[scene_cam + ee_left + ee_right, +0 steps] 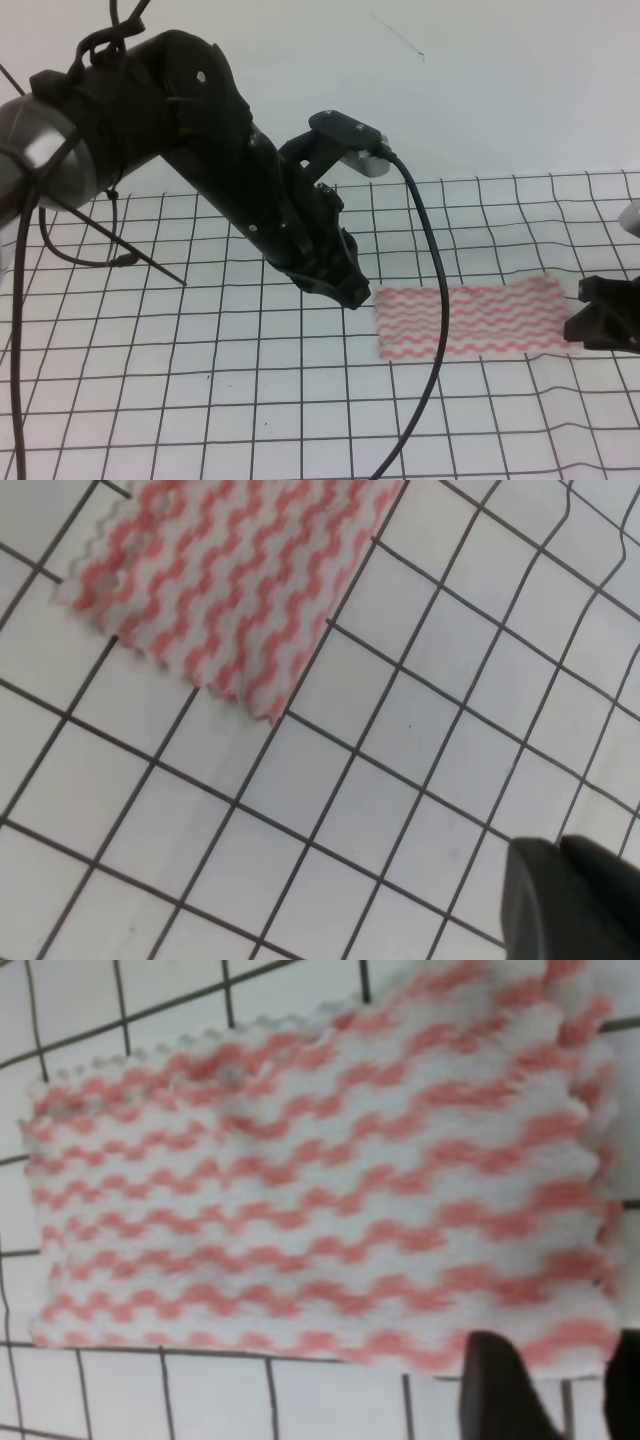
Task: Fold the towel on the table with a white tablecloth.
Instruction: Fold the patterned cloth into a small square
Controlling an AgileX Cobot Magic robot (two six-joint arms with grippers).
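The towel (470,318), white with pink-red wavy stripes, lies flat on the white tablecloth (200,380) covering the table, right of centre. My left gripper (355,295) hovers just off the towel's left end, its fingers (570,900) pressed together on nothing. In the left wrist view the towel (220,590) shows at the top left, apart from the gripper. My right gripper (590,312) is at the towel's right end. Its dark fingertips (495,1390) stand slightly apart at the near right corner of the towel (320,1200).
The black-gridded tablecloth (380,780) is slightly wrinkled near the right edge. A black cable (435,300) from the left arm hangs across the towel's left part. Thin dark wires (110,240) trail over the table at the left.
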